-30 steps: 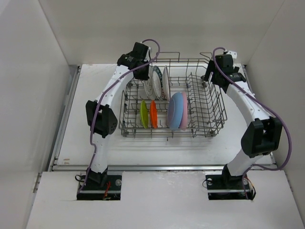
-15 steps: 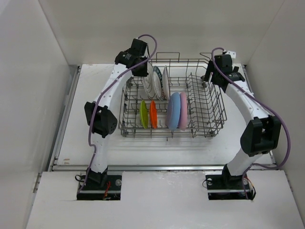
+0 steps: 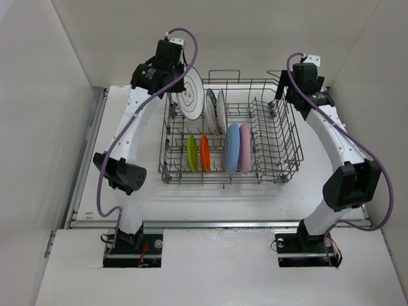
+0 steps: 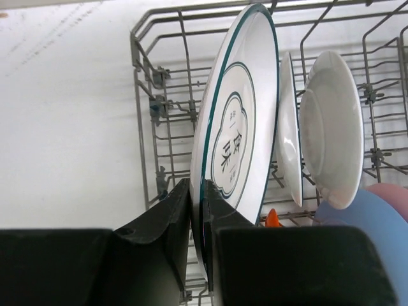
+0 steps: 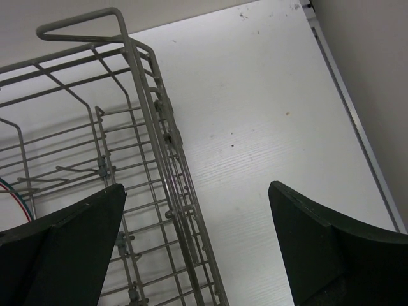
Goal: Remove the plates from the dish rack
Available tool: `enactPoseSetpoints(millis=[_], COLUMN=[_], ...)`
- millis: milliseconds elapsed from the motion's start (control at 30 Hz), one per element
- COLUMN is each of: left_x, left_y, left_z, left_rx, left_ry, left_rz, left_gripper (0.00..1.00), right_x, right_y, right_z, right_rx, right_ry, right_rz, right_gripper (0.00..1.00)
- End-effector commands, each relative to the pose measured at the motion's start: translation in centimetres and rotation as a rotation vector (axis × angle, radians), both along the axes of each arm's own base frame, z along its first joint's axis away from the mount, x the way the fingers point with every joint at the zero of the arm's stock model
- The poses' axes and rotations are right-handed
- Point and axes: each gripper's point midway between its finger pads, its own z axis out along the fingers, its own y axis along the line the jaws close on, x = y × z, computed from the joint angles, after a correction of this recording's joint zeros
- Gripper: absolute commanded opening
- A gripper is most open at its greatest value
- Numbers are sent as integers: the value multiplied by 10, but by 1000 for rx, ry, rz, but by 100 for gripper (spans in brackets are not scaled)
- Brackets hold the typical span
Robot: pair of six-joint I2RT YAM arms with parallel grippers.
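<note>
Gripping the big white plate by its rim, the left gripper is clamped tight on it and has it out of the dish rack. A moment ago this plate stood upright among the tines at the rack's 11 o'clock corner, just beside the two other white plates. Now it hangs tilted above that corner, its patterned face turned up to the overhead camera. The left arm has risen and swung out towards 10 o'clock to do it. The right gripper has barely shifted; its jaws stand wide apart with nothing between them, over the rack's 1 o'clock corner. So one plate of seven is lifted free but not yet set down, and the next step is probably to carry it to the table. Six remain slotted: the two white ones at 12 o'clock, and the lime green plate, orange plate, light blue plate and pink plate in the row nearer 6 o'clock
</note>
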Motion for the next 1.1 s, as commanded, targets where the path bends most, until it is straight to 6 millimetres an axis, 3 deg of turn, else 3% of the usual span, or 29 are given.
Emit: enactPoseSetpoints(millis=[0, 100, 200, 233, 300, 333, 400, 500, 533, 600, 767, 833, 1033, 1067], left_x=[-11, -16, -23, -27, -28, -32, -29, -21, -22, -16, 1, 8, 19, 16], left_y=[13, 21, 42, 55, 84, 97, 133, 158, 158, 168, 183, 204, 229, 234], left_z=[52, 62, 95, 110, 117, 122, 115, 92, 88, 60, 16, -2, -55, -82], left_rx=[-18, -2, 40, 55, 123, 136, 163, 173, 187, 214, 163, 111, -90, -136], left_ry=[-132, -152, -240, -285, -310, -318, -293, -236, -227, -159, -69, -22, 74, 134], left_rz=[1, 19, 77, 108, 199, 226, 310, 329, 311, 308, 308, 344, 343, 331], left_gripper=[0, 0, 0, 0, 0, 0, 0, 0, 0, 0, 0, 0, 0, 0], right_x=[0, -4, -9, -12, -14, -20, -23, -30, -34, -40, -52, -52, -60, -57], right_y=[7, 6, 7, 9, 16, 21, 30, 57, 79, 96, 137, 152, 180, 183], right_z=[44, 53, 55, 62, 61, 73, 85, 102, 104, 115, 128, 120, 118, 112], right_rx=[8, 3, 10, 17, 26, 37, 52, 111, 139, 162, 205, 213, 241, 244], right_ry=[-110, -127, -130, -146, -145, -171, -206, -260, -264, -293, -327, -297, -276, -261], right_rz=[50, 54, 68, 77, 103, 126, 158, 274, 358, 424, 570, 608, 704, 712], right_gripper=[100, 100, 100, 100, 100, 100, 100, 100, 100, 100, 98, 98, 98, 98])
